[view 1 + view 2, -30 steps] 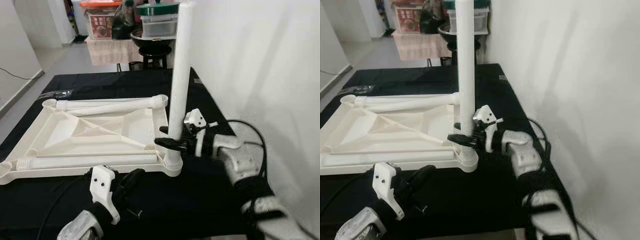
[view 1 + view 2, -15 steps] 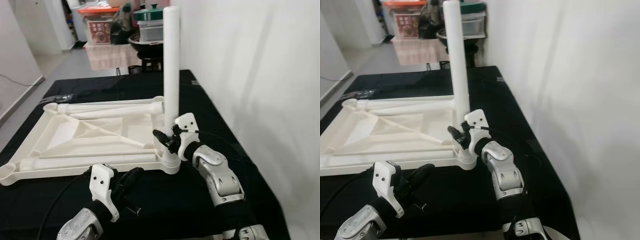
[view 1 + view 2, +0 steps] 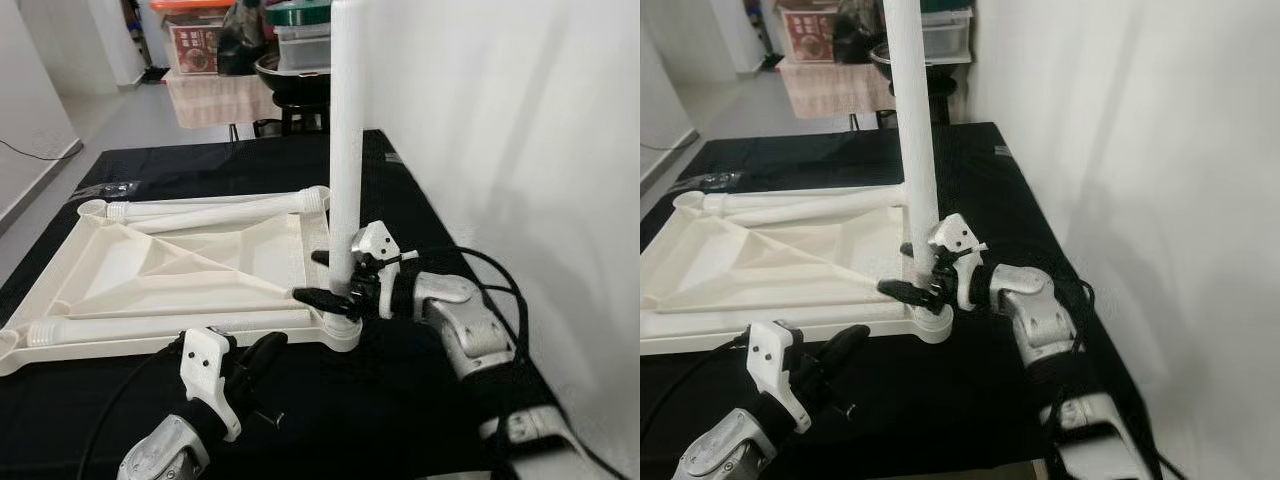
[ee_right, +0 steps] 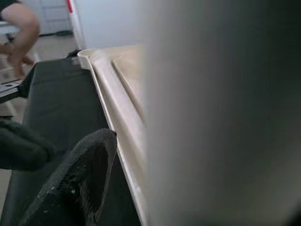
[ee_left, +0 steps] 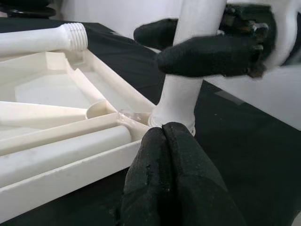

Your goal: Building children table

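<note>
Table leg (image 3: 345,150) — upright in corner socket (image 3: 341,328)

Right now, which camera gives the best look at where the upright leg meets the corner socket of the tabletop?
The left wrist view: the upright leg enters the corner socket close up, partly blocked by the left fingertips. The left eye view shows the socket smaller, with the right end effector gripping the leg above it. The right wrist view shows the blurred leg.

Cream plastic tabletop (image 3: 170,262), upside down on black cloth, ribs showing. One white leg (image 3: 345,150) upright in the near right corner socket. Three more legs lying flat on it: two far legs (image 3: 215,207) along the back edge, near leg (image 3: 170,325) along the front, threaded ends leftward except on one far leg.
</note>
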Robot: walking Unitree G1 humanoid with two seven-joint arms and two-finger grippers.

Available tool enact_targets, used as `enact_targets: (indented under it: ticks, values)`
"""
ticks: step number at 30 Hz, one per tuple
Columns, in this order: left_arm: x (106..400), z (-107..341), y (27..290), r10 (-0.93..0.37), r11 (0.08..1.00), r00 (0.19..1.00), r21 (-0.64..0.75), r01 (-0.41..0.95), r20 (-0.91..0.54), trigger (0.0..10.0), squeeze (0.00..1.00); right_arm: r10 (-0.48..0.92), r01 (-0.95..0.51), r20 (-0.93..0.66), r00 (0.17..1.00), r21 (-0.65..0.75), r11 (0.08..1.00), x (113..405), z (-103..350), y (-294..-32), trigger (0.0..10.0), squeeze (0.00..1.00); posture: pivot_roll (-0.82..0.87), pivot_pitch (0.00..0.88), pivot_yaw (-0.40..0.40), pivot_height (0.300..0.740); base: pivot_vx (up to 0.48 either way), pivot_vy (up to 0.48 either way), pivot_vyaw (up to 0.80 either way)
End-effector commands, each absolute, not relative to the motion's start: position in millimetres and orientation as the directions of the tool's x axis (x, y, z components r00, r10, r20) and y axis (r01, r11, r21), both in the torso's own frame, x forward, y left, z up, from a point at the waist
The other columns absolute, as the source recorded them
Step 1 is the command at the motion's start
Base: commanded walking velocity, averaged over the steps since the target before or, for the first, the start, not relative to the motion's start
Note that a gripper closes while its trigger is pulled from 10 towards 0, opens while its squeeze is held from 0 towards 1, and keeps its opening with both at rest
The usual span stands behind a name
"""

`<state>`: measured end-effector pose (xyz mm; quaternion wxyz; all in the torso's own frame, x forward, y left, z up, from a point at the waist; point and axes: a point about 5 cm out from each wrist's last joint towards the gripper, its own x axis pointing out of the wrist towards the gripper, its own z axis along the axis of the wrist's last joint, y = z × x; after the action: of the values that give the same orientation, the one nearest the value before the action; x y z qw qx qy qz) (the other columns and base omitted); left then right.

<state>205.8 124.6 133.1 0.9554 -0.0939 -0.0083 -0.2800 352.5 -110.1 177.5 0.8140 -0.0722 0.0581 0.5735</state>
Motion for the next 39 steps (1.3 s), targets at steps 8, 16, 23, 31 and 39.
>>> enact_targets:
  ticks: [8,16,23,31,39]
  values:
    - [203,132,119,-0.527,0.829,0.847,-0.181,0.53,0.065,10.0,0.0,0.958,-0.971,-0.171,0.231,0.024,0.238,359,178,-105,0.0,0.0,0.0,0.0,-0.029,0.74,0.0,0.0,0.0]
    - [204,132,118,-0.529,0.826,0.846,-0.186,0.532,0.072,10.0,0.0,0.954,-0.96,-0.11,0.278,-0.02,0.278,359,181,-108,0.0,0.0,-0.03,0.0,-0.019,0.74,0.0,0.0,0.0]
    - [206,133,123,-0.527,0.828,0.847,-0.182,0.53,0.071,10.0,0.0,0.596,-0.602,-0.091,0.798,-0.061,0.796,351,163,-104,0.0,0.0,-0.05,0.001,-0.01,0.74,0.0,0.0,0.0]
    - [210,132,129,-0.528,0.83,0.847,-0.174,0.53,0.064,10.0,0.0,0.521,-0.524,-0.114,0.846,-0.001,0.852,328,140,-82,0.0,0.0,-0.07,0.0,0.028,0.74,0.0,0.0,0.0]
    - [213,133,132,-0.511,0.842,0.857,-0.161,0.514,0.062,10.0,0.0,0.484,-0.491,-0.136,0.865,-0.023,0.871,329,142,-73,5.9,0.0,-0.05,0.0,0.027,0.74,0.0,0.0,0.0]
